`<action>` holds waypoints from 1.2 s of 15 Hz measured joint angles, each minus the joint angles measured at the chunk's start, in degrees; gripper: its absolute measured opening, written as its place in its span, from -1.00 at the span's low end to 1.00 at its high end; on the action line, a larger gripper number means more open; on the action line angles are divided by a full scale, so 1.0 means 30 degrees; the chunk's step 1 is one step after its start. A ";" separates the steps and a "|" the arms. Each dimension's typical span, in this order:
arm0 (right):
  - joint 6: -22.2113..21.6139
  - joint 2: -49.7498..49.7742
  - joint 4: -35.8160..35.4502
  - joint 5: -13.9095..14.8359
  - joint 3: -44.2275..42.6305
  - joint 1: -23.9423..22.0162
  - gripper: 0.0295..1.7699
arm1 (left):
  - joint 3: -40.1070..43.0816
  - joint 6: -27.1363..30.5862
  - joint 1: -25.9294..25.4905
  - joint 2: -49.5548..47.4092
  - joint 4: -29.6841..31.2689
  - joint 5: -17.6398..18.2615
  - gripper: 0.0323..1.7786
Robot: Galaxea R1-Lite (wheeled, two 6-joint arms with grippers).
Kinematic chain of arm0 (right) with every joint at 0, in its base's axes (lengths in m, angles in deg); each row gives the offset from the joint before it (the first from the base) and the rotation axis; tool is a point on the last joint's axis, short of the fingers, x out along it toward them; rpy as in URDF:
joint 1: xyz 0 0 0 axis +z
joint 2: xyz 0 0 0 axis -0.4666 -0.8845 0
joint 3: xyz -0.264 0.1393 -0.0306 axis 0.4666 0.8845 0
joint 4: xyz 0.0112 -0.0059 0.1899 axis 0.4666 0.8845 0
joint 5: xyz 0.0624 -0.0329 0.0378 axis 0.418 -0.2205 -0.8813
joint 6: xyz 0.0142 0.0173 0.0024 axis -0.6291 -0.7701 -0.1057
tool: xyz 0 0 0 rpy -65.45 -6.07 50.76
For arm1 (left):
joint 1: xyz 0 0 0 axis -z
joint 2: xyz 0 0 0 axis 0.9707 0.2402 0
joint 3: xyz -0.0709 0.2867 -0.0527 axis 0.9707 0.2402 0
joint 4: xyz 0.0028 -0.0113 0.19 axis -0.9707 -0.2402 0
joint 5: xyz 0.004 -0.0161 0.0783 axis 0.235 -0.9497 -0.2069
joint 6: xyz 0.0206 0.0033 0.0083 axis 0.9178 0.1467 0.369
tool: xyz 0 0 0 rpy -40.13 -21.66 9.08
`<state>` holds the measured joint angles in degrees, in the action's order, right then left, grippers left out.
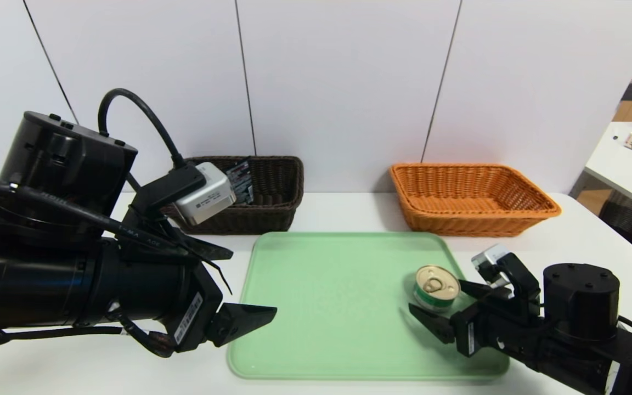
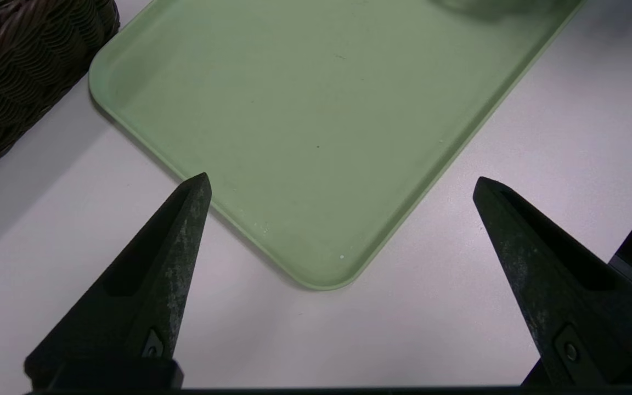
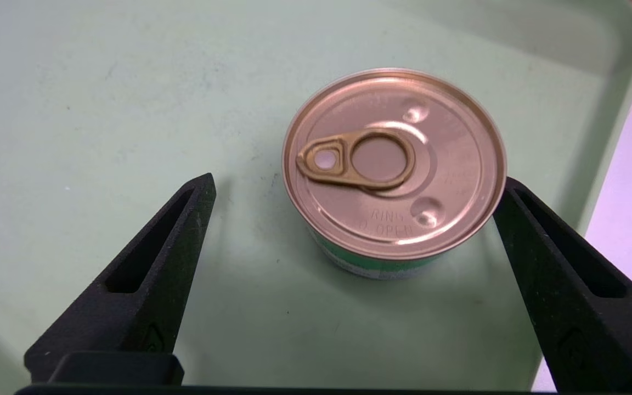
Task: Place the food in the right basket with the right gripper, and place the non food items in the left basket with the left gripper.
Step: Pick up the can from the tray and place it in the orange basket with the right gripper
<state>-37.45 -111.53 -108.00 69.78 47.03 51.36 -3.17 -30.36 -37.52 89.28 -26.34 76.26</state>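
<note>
"Where to look for the can (image 1: pixel 435 288)?"

"Between the spread fingers of the right gripper (image 1: pixel 436 296), upright on the tray (image 1: pixel 338 302), closer to one fingertip than the other. Hard to tell whether touching."

"Why spread so wide?"

"Probably to straddle the round wall before squeezing. Not gripping anything. Best to centre first, or risk nudging the can sideways on closing."

"And why low, ring-pull up?"

"Low to catch the side, presumably, and leave the lid alone. Then lift and carry to the orange basket (image 1: pixel 475 224), beyond the right gripper: food, by the look of that lid."

"And the left gripper (image 1: pixel 254 282)?"

"Open and empty, over the tray's near corner, out of the way. Beyond, in the dark basket (image 1: pixel 250 222), a packet (image 1: pixel 241 181), likely sorted as non-food."
</note>
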 joint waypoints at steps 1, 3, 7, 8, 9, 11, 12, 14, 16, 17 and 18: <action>-0.0008 -0.0167 -0.0028 0.0012 0.0004 0.0000 0.92 | 0.0012 0.0000 0.0000 0.0045 0.0000 -0.0016 0.90; -0.0016 -0.0496 -0.0089 0.0028 -0.0053 0.0000 0.92 | 0.0028 -0.0004 0.0016 0.0163 0.0000 -0.0008 0.90; -0.0016 -0.0870 -0.0118 0.0045 -0.0329 -0.0004 0.92 | 0.0049 0.0000 0.0037 0.0256 0.0102 0.0000 0.90; -0.0024 -0.0935 -0.0102 0.0049 -0.0467 -0.0028 0.92 | 0.0049 0.0000 0.0028 0.0272 0.0110 0.0000 0.90; -0.0033 -0.0975 -0.0065 0.0057 -0.0605 -0.0049 0.92 | 0.0057 -0.0004 0.0028 0.0284 0.0110 -0.0008 0.90; -0.0045 -0.1085 0.0000 0.0049 -0.0825 -0.0065 0.92 | 0.0073 -0.0004 0.0028 0.0301 0.0110 -0.0008 0.90; -0.0089 -0.1174 -0.0028 0.0049 -0.0890 -0.0077 0.92 | 0.0122 -0.0004 0.0028 0.0309 0.0110 -0.0008 0.90; -0.0150 -0.1333 -0.0065 0.0057 -0.1020 -0.0110 0.92 | 0.0203 -0.0004 0.0028 0.0345 0.0223 -0.0008 0.90; -0.0167 -0.1508 -0.0081 0.0065 -0.1191 -0.0179 0.92 | 0.0248 -0.0028 0.0028 0.0423 0.0248 0.0000 0.90; -0.0171 -0.1609 -0.0089 0.0049 -0.1284 -0.0215 0.92 | 0.0256 -0.0028 0.0028 0.0459 0.0248 -0.0008 0.90; -0.0171 -0.1699 -0.0093 0.0049 -0.1357 -0.0260 0.92 | 0.0260 -0.0028 0.0028 0.0504 0.0248 -0.0008 0.90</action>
<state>-37.96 -116.62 -108.28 69.92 42.96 50.57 -2.39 -30.44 -37.43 90.80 -25.60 76.24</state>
